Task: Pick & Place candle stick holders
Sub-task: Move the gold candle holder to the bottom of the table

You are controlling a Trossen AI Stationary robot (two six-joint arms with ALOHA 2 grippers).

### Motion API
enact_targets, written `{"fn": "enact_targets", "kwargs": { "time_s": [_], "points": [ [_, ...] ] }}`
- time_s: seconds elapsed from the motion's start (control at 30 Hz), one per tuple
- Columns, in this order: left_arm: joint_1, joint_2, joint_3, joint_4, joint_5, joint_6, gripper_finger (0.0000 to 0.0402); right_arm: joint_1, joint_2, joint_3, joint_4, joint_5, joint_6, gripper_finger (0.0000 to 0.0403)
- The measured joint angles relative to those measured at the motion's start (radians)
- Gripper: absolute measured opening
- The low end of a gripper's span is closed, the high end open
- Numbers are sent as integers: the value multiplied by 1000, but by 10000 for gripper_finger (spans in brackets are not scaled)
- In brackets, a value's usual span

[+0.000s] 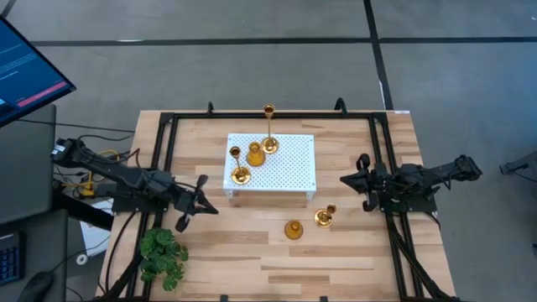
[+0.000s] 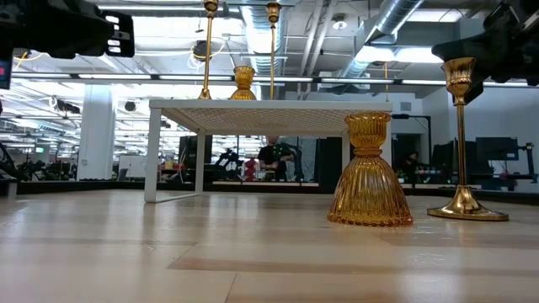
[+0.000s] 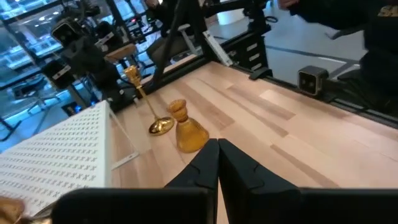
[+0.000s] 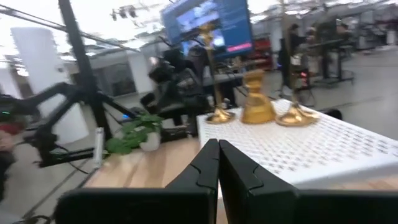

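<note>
A white perforated board (image 1: 289, 172) stands on legs at the table's middle. Three gold candle stick holders stand on it by their round bases: a tall thin-stemmed one (image 1: 269, 127), a bell-shaped one (image 1: 256, 154) and a short stemmed one (image 1: 239, 168). Two more stand on the wood in front of the board: a bell-shaped one (image 1: 293, 230) (image 3: 188, 129) and a stemmed one (image 1: 325, 217) (image 3: 148, 107). My left gripper (image 1: 210, 208) (image 3: 217, 148) is shut and holds nothing, left of the board. My right gripper (image 1: 344, 179) (image 4: 217, 148) is shut and holds nothing, right of the board.
A green leafy plant (image 1: 163, 256) stands at the near left corner, close to my left arm. A black frame (image 1: 168, 126) runs along the table's edges. Bare wood lies along the near edge (image 1: 336, 268). A monitor (image 1: 25, 71) stands off the table, far left.
</note>
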Motion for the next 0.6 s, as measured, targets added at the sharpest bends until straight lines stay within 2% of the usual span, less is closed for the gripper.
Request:
{"fn": "enact_targets", "kwargs": {
  "time_s": [0.2, 0.4, 0.6],
  "points": [
    [0, 7, -7, -1, -111, -9, 9, 0, 9, 12, -7, 18, 0, 0],
    [-1, 31, -7, 8, -115, 1, 9, -1, 14, 14, -104, 38, -91, 0],
    [-1, 38, -7, 75, -116, 5, 5, -3, 69, 18, -119, 61, 24, 0]
  ]
}}
